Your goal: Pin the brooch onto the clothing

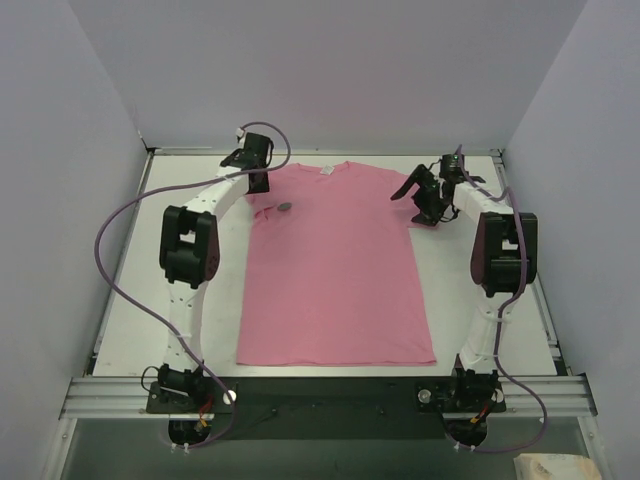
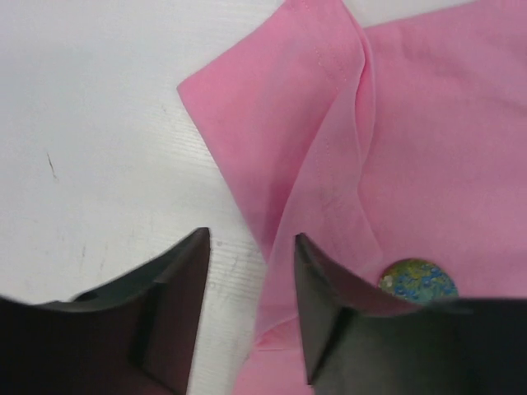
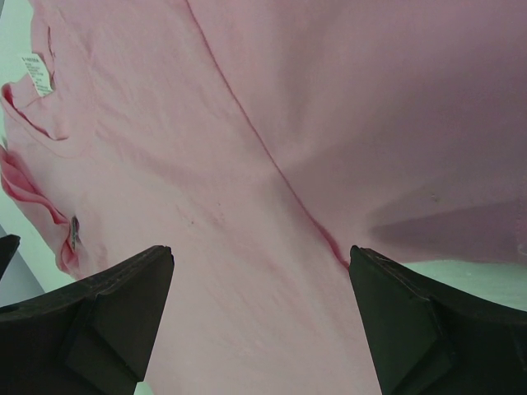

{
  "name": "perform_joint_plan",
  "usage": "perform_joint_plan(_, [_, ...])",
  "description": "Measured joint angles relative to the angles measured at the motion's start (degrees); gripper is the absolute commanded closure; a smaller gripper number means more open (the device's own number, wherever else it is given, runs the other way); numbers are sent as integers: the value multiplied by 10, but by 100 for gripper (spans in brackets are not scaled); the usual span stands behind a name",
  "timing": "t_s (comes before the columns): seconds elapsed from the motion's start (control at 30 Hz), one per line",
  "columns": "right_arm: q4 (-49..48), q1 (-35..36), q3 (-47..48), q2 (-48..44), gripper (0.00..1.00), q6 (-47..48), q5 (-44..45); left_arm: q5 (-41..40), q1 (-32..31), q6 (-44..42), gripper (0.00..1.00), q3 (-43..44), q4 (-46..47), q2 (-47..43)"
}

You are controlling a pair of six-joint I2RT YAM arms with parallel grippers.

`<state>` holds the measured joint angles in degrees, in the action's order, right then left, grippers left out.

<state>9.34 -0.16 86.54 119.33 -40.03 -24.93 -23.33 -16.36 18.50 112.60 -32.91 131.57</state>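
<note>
Both my arms are reaching forward from their bases, elbows lifting high and bowing outward, forearms converging toward the far middle. My left end effector (image 2: pixel 251 243) is pointing steeply downward, its jaws standing partly apart with nothing between them. My right end effector (image 3: pixel 262 255) is angling inward toward my left side, its jaws spreading wide and gripping nothing.

A white table (image 1: pixel 452 300) carries the pink T-shirt (image 1: pixel 335 290), spread flat with its neckline at the far side.

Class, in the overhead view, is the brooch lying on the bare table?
No, the brooch rests on the pink T-shirt, near its upper edge.
</note>
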Motion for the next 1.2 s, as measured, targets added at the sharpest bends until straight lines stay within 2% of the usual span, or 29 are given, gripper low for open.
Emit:
perform_joint_plan(0.03, [0, 4, 0, 0, 8, 0, 0, 2, 0, -3, 24, 0, 3, -1])
perform_joint_plan(0.13, [-1, 21, 0, 0, 8, 0, -1, -10, -10, -17, 22, 9, 0, -3])
perform_joint_plan(0.33, [-2, 49, -9, -1, 8, 0, -9, -40, -57, -44, 30, 88, -17, 24])
perform_joint_plan(0.47, [-4, 64, -22, -1, 8, 0, -11, -43, -80, -53, 36, 92, -19, 35])
perform_joint_plan(0.7, [-20, 73, -44, -2, 8, -4, -18, -50, -79, -56, 38, 92, -31, 64])
perform_joint_plan(1.0, [-37, 73, -57, -7, 8, -5, -28, -52, -75, -56, 46, 92, -33, 90])
perform_joint_plan(1.13, [-38, 73, -58, -7, 8, -6, -29, -52, -75, -55, 61, 92, -33, 97])
perform_joint_plan(1.17, [-39, 73, -58, -7, 9, -6, -30, -53, -75, -55, 71, 92, -33, 98])
perform_joint_plan(1.2, [-39, 73, -58, -7, 9, -6, -30, -54, -75, -54, 76, 91, -33, 99])
